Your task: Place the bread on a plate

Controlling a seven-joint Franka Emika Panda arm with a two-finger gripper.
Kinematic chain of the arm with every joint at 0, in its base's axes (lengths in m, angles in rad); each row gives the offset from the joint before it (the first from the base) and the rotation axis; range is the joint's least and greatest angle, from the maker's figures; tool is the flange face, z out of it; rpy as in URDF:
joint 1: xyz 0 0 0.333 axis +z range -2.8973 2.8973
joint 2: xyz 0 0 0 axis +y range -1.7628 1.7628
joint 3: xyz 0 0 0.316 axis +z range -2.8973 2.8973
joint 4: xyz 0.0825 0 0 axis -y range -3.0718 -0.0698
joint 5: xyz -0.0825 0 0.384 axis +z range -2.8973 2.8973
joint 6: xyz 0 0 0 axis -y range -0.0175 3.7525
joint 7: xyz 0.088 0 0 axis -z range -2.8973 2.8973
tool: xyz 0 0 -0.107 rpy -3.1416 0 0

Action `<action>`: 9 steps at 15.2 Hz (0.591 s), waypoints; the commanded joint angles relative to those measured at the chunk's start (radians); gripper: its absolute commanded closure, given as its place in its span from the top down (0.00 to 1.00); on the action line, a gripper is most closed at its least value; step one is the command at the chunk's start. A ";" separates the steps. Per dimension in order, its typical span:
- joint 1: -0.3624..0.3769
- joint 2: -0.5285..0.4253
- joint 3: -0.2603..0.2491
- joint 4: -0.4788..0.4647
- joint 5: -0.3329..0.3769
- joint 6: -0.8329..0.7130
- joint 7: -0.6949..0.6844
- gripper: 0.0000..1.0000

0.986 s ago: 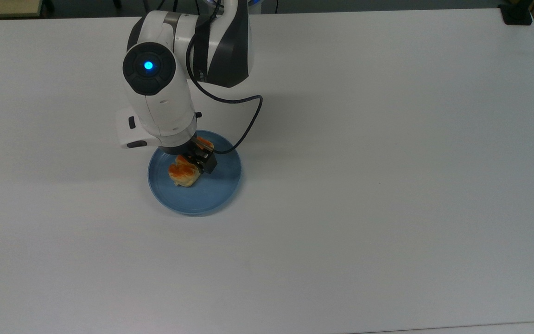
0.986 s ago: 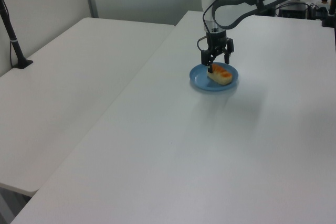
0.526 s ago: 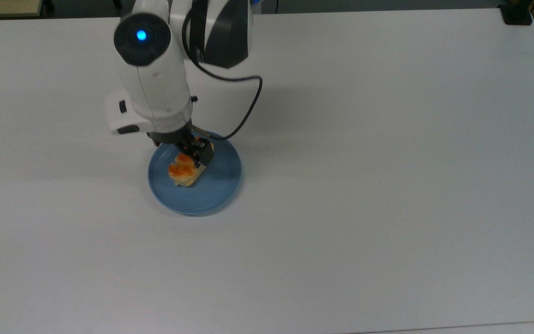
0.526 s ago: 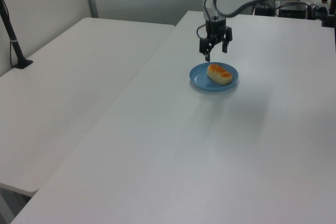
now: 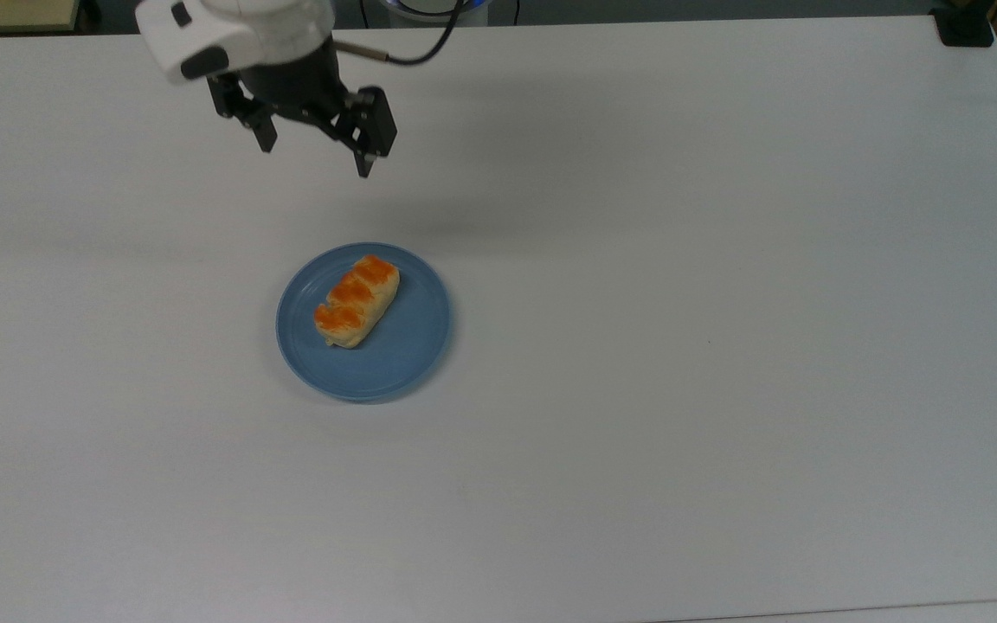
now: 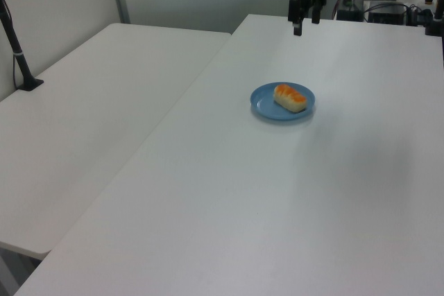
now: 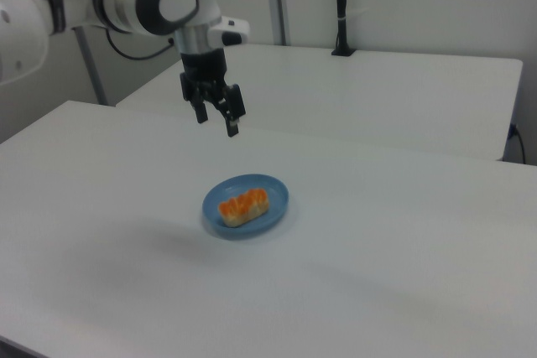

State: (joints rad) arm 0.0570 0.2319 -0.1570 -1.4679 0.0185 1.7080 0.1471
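The bread [image 5: 357, 300] lies on the blue plate [image 5: 412, 346], a pale-yellow roll with three orange-brown glazed bumps along its top. In the top view it sits on the plate's left half, its long axis running diagonally from lower left to upper right, one end near the plate's upper rim. The plate rests flat on the white surface [image 5: 680, 346], left of the middle in the top view and well in from every edge.

The gripper [image 5: 315, 156] hangs in the air above the surface, well apart from the plate and closer to the top view's upper edge. Its black fingers [image 5: 366, 138] are spread wide and hold nothing. In the right view the gripper [image 7: 217, 121] points downward, up and to the left of the plate [image 7: 273, 186] with the bread [image 7: 243, 204] on it. In the left view the gripper [image 6: 306, 24] hovers over the far part of the surface, beyond the plate [image 6: 267, 105] and the bread [image 6: 291, 98].
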 commanded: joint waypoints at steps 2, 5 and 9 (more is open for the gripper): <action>0.014 -0.082 -0.004 -0.061 -0.009 -0.011 -0.110 1.00; 0.024 -0.092 -0.003 -0.078 -0.012 -0.010 -0.141 1.00; 0.043 -0.102 -0.003 -0.095 -0.025 -0.002 -0.141 1.00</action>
State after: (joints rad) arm 0.0789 0.1741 -0.1556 -1.5111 0.0172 1.7021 0.0224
